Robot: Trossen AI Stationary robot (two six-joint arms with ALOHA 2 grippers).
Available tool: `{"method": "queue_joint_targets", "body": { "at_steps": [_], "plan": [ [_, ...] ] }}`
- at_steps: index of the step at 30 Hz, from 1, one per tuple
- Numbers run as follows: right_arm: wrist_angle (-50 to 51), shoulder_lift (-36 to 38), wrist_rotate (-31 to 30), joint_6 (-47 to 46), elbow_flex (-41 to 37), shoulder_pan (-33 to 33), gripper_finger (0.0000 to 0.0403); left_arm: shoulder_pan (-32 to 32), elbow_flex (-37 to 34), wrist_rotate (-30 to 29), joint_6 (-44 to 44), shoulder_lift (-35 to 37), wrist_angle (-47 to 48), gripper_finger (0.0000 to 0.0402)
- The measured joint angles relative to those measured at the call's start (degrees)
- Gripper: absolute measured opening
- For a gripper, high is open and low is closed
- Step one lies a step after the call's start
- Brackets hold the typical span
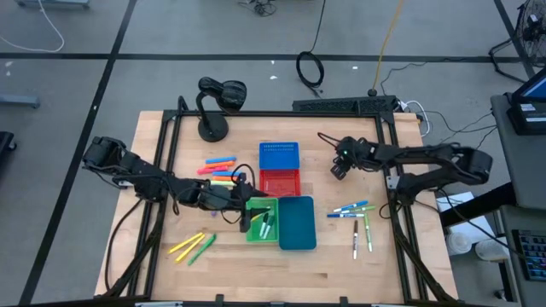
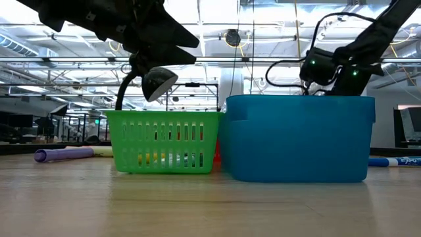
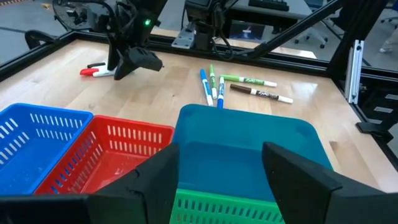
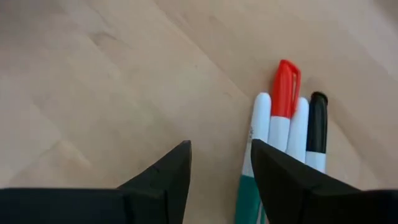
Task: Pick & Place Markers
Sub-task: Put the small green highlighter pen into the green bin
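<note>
Right gripper (image 4: 219,163), jaws parted and empty, hovers beside four markers (image 4: 287,121) (hidden overhead by the arm); left gripper (image 3: 217,168), parted, hangs over green bin (image 1: 260,220).

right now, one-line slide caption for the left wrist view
Left pincer open above the green bin; right pincer lowered beside a red-capped marker.

In the right wrist view the white markers (image 4: 273,149) run out of sight behind the fingers (image 4: 292,186) and the bottom edge, while from above the markers inside the green basket (image 1: 253,231) are partly hidden by the left gripper (image 1: 246,220).
</note>
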State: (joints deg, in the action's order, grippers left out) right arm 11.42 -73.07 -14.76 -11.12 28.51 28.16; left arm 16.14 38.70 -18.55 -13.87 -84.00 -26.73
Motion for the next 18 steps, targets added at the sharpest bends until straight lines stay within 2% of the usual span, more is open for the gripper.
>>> {"method": "queue_joint_targets", "body": {
  "at_steps": [11, 18],
  "plan": [
    [0.04, -2.02, 0.11, -0.1, 0.04, 2.23, 0.0147, 0.0, 0.0, 0.0, -0.07, 0.01, -0.02, 0.0235],
    [-0.03, 1.8, 0.15, -0.14, -0.02, 1.75, 0.0145, 0.0, 0.0, 0.11, -0.07, 0.01, -0.02, 0.0235]
  ]
}}
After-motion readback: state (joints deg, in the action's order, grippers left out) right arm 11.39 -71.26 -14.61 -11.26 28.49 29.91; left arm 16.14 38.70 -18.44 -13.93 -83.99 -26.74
